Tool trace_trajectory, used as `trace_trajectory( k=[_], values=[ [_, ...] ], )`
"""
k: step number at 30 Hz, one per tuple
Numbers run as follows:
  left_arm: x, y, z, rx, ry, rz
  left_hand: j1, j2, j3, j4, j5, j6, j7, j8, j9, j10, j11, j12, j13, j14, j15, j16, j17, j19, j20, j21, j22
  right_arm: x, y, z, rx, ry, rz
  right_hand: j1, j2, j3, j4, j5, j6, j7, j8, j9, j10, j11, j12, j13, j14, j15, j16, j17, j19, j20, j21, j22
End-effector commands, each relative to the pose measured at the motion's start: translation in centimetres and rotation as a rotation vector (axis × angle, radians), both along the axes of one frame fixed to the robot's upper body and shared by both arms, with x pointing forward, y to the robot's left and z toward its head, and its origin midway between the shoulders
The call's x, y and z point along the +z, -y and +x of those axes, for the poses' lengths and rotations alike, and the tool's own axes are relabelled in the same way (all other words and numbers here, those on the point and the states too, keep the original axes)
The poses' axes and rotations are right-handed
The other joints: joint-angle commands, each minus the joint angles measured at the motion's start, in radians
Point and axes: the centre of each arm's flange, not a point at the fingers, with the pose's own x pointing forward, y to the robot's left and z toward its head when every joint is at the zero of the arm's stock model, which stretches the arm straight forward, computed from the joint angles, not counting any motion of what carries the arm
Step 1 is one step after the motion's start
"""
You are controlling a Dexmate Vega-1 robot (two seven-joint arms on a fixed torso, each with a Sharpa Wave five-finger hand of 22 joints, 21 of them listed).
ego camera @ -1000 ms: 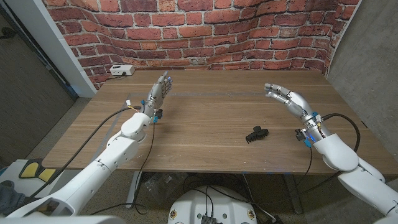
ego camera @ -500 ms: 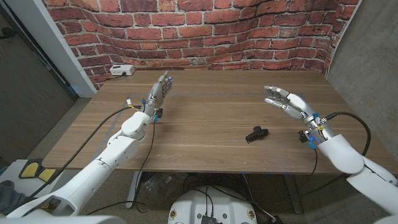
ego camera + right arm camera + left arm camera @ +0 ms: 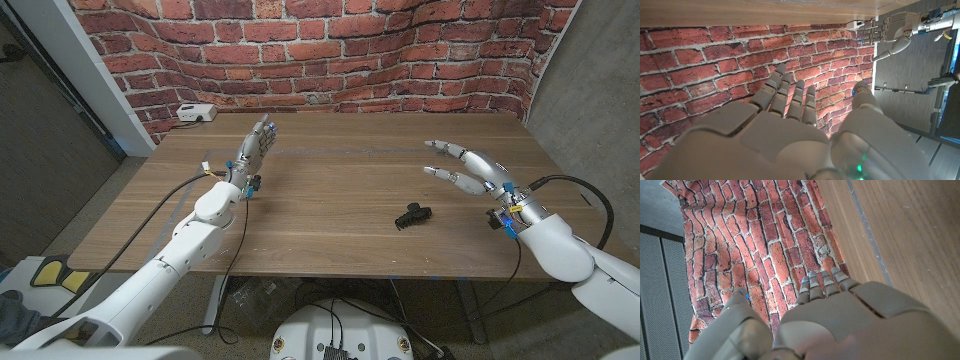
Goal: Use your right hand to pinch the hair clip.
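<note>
Your right hand (image 3: 462,167) hovers with fingers spread, holding nothing, at right of frame, bare table (image 3: 330,190) between it and the hair clip (image 3: 411,215). The clip's long axis runs lower left to upper right, near the front edge. Your left hand (image 3: 255,150) stands with fingers straight, holding nothing, upper left.

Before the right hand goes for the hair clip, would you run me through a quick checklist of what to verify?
1. Hair clip in view and unobstructed on the table: ok.
2. Right hand empty, fingers apart: ok.
3. Right hand over the clip: not ok; it hovers beyond it, toward the table's right side.
4. Left hand well away from the clip, at the table's far left: ok.
5. Clip's jaw orientation for a pinch: cannot tell, too small.
</note>
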Motion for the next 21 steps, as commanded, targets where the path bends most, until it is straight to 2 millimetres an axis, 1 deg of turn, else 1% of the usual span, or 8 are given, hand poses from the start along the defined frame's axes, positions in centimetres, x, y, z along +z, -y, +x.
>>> trace_trajectory(
  k=[1,8,14,17,21],
  values=[
    [-0.3,-0.5,-0.2,0.003,0.007,-0.006,0.015,-0.002,0.000,-0.005,-0.006,0.007,-0.005,-0.003,0.002,0.008,0.000,-0.001,0.004,0.010,0.001,-0.003,0.002,0.001,0.003,-0.003,0.002,0.8,-0.3,-1.0,-0.110,0.023,-0.140,0.013,-0.001,0.009,0.001,0.006,-0.007,-0.004,-0.002,0.003,-0.005,0.002,-0.006,0.002,-0.006,0.002,-0.007,0.002,-0.005,-0.005,-0.004,0.005],
    [-0.7,-0.6,-0.2,0.004,0.000,-0.010,0.020,-0.001,0.001,-0.007,-0.007,0.011,-0.004,-0.003,0.002,0.009,-0.001,-0.002,0.004,0.011,0.000,-0.004,0.002,0.000,0.003,-0.004,0.002,1.3,-0.4,-1.3,-0.160,-0.005,-0.240,0.024,-0.011,0.009,0.001,0.006,-0.012,-0.006,-0.002,0.003,-0.010,-0.002,-0.009,0.003,-0.027,-0.001,-0.014,0.003,-0.018,-0.005,-0.012,0.005],
    [-1.4,-0.4,-0.1,-0.001,-0.015,-0.011,0.025,0.001,0.002,-0.009,-0.009,0.013,-0.005,-0.003,0.002,0.012,-0.001,-0.002,0.004,0.012,-0.001,-0.004,0.002,0.000,0.004,-0.004,0.002,1.7,-0.5,-1.6,-0.193,-0.035,-0.333,0.032,-0.016,0.011,0.001,0.007,-0.016,-0.007,-0.003,0.003,-0.016,-0.005,-0.012,0.003,-0.038,0.003,-0.016,0.003,-0.022,-0.006,-0.016,0.006],
    [-1.5,-0.2,0.1,-0.006,-0.017,-0.007,0.027,0.002,0.003,-0.010,-0.009,0.014,-0.006,-0.003,0.002,0.013,-0.001,-0.002,0.004,0.012,0.000,-0.004,0.002,-0.001,0.005,-0.005,0.002,1.8,-0.8,-1.6,-0.216,-0.056,-0.386,0.043,-0.020,0.013,0.002,0.007,-0.012,-0.019,0.000,0.004,-0.022,-0.004,-0.015,0.003,-0.059,0.010,-0.019,0.003,-0.032,-0.006,-0.021,0.006],
    [-1.7,0.1,0.3,-0.013,-0.023,-0.010,0.030,0.003,0.003,-0.011,-0.011,0.015,-0.005,-0.003,0.002,0.013,-0.002,-0.003,0.004,0.012,-0.001,-0.005,0.002,-0.002,0.005,-0.005,0.002,2.0,-1.1,-1.5,-0.230,-0.067,-0.429,0.056,-0.023,0.017,0.002,0.008,-0.012,-0.023,0.001,0.004,-0.038,-0.004,-0.022,0.003,-0.080,0.018,-0.021,0.004,-0.046,-0.004,-0.028,0.006]
  ],
)
